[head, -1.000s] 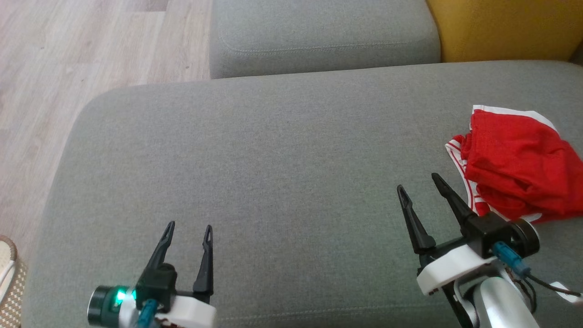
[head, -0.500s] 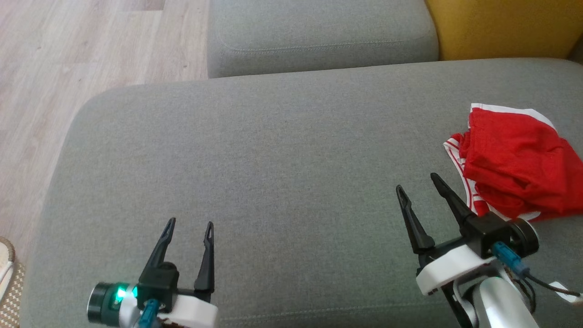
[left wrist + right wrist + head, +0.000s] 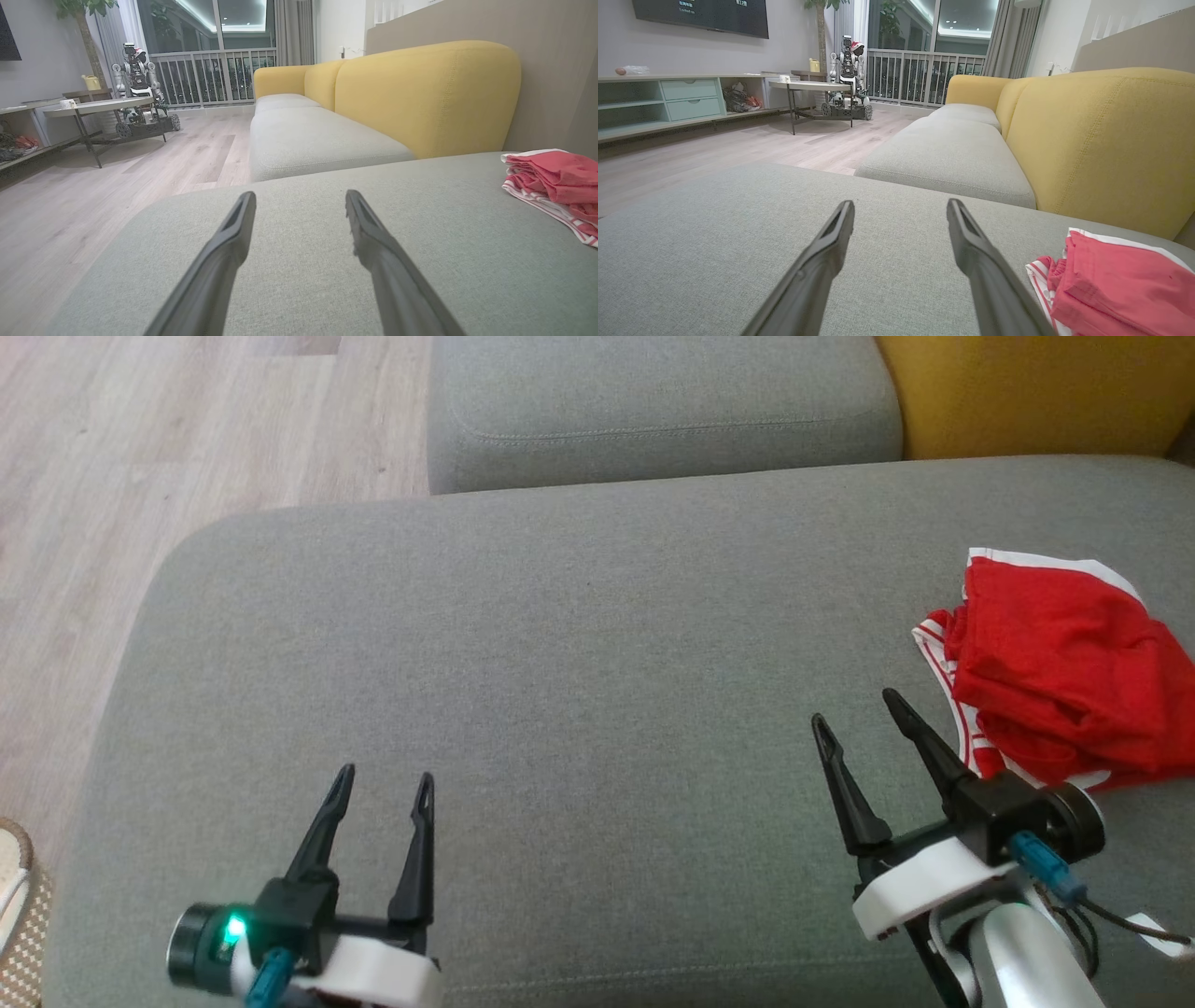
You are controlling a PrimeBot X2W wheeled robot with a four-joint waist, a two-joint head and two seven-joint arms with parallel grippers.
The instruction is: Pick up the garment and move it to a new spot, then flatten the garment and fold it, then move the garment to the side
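A red garment (image 3: 1055, 663) with white striped trim lies folded in a loose bundle at the right side of the grey sofa cushion (image 3: 560, 663). It also appears in the left wrist view, garment (image 3: 556, 179), and in the right wrist view, garment (image 3: 1120, 289). My right gripper (image 3: 854, 709) is open just left of the garment's near edge, apart from it, with nothing between its fingers. My left gripper (image 3: 385, 782) is open over the cushion's near left part, far from the garment and holding nothing.
A second grey seat cushion (image 3: 653, 401) lies beyond, with a yellow backrest (image 3: 1027, 392) at the far right. Wood floor (image 3: 140, 476) borders the cushion's left edge. A low table (image 3: 93, 107) and another wheeled robot (image 3: 140, 93) stand across the room.
My left gripper has shifted slightly up and left in the head view, staying open. The right gripper and the garment have not moved.
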